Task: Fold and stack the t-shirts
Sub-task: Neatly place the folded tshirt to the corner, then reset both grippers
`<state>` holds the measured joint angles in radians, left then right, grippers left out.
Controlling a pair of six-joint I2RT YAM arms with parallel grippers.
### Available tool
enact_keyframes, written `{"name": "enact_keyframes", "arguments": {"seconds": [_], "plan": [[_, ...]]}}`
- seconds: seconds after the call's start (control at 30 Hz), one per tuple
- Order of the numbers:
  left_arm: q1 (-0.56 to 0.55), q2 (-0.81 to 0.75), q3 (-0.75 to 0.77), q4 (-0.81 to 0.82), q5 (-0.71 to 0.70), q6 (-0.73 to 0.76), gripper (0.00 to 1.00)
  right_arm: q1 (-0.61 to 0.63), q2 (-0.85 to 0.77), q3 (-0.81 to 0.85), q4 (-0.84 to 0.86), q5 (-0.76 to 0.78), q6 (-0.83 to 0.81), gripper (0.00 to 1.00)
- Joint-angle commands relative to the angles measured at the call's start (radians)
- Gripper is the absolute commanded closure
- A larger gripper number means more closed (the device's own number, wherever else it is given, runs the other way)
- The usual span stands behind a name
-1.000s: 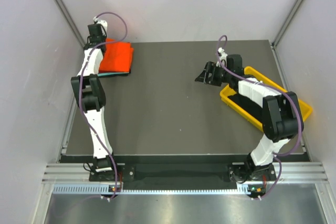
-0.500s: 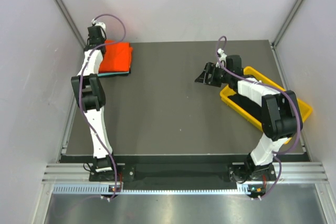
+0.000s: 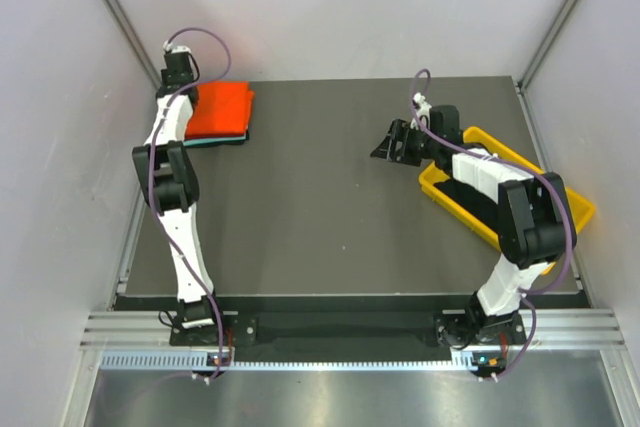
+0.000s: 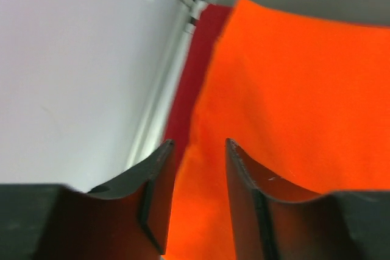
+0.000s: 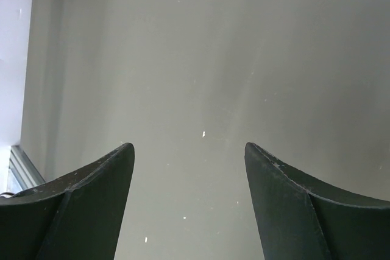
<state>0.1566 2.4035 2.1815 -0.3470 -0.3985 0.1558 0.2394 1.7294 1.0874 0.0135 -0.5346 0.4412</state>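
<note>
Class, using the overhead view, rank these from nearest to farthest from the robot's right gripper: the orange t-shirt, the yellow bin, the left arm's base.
1. The yellow bin: right beside the right gripper, on the right side.
2. The orange t-shirt: across at the far left corner.
3. The left arm's base: at the near edge, on the left.

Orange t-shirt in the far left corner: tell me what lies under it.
Under the orange t-shirt, dark red cloth shows at its left edge and teal and black cloth at its near edge. Anything else beneath is covered.
</note>
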Motion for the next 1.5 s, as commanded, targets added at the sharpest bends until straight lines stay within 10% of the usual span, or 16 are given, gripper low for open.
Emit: {"name": "enact_keyframes", "arguments": {"seconds": [0.0, 0.77, 1.1, 1.2, 1.33, 1.47], "plan": [[0.003, -0.104, -0.035, -0.075, 0.127, -0.15, 0.58, 0.014, -0.024, 0.019, 0.014, 0.013, -0.03, 0.26], [0.012, -0.317, -0.193, -0.181, 0.061, -0.274, 0.61, 0.017, -0.114, 0.075, -0.148, 0.036, -0.048, 0.26], [-0.153, -0.739, -0.662, -0.067, 0.612, -0.357, 0.62, 0.038, -0.434, -0.13, -0.29, 0.143, -0.061, 0.22], [-0.268, -0.936, -0.902, 0.041, 0.673, -0.381, 0.62, 0.041, -0.572, -0.175, -0.319, 0.176, -0.055, 0.0], [-0.377, -1.174, -1.1, 0.149, 0.778, -0.41, 0.59, 0.041, -0.718, -0.211, -0.363, 0.217, -0.059, 0.0], [-0.416, -1.294, -1.184, 0.106, 0.851, -0.418, 0.27, 0.043, -0.774, -0.219, -0.425, 0.245, -0.041, 0.0]]}}
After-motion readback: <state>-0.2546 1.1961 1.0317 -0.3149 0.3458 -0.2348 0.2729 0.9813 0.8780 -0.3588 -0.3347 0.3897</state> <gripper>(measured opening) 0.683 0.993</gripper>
